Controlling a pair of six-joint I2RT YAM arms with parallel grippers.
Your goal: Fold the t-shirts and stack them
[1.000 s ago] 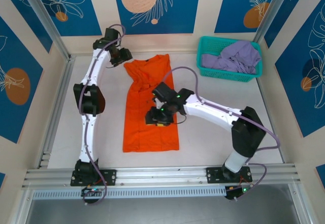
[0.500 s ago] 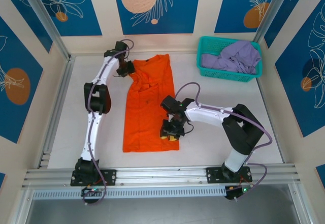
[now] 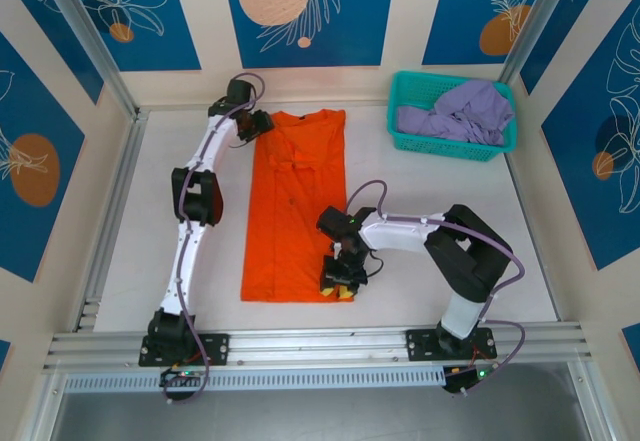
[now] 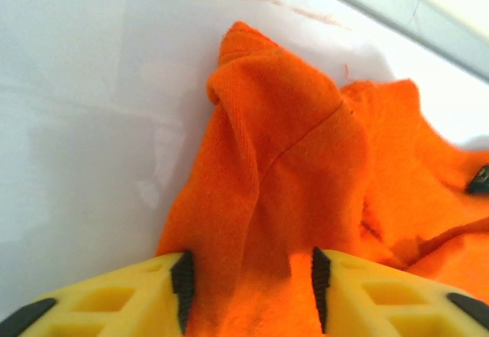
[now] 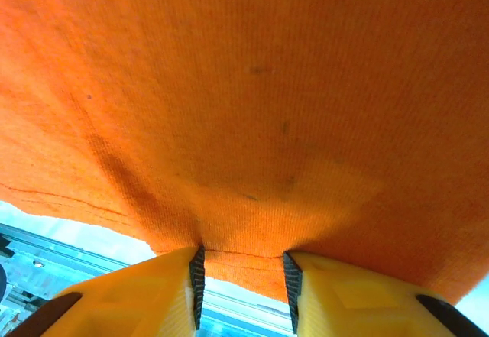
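Left arm (image 3: pixel 190 201) is stretched out long, running from its base at the near edge up the left side of the bench (image 3: pixel 130 221). It is gently bent at the elbow, and the wrist hooks to the right at the far end. The left tool (image 3: pixel 258 124) sits right on the far-left corner of the orange t-shirt (image 3: pixel 295 206).

From the left wrist camera, the yellow fingers (image 4: pixel 114 299) are about half open over a bunched ridge of orange cloth. The fabric fills the gap between the pads and rises off the white surface in a peaked fold.

Over to the right arm (image 3: pixel 465 261): it is folded tight, with the upper link coming up from the base and the elbow doubled back. The forearm lies low, reaching left across the bench. The right tool (image 3: pixel 340 279) points down at the shirt's near-right hem corner.

The right wrist camera confirms the position. The fingers (image 5: pixel 130 291) are partly open, with the hem edge lying between the dark pads and orange cloth spreading away above them.

The shirt itself lies lengthwise down the middle of the bench, collar end far and hem end near. It is mostly flat, with some creasing around the chest.

Far right, the lavender t-shirt (image 3: pixel 455 111) is heaped in the teal basket (image 3: pixel 400 86), well apart from both tools.
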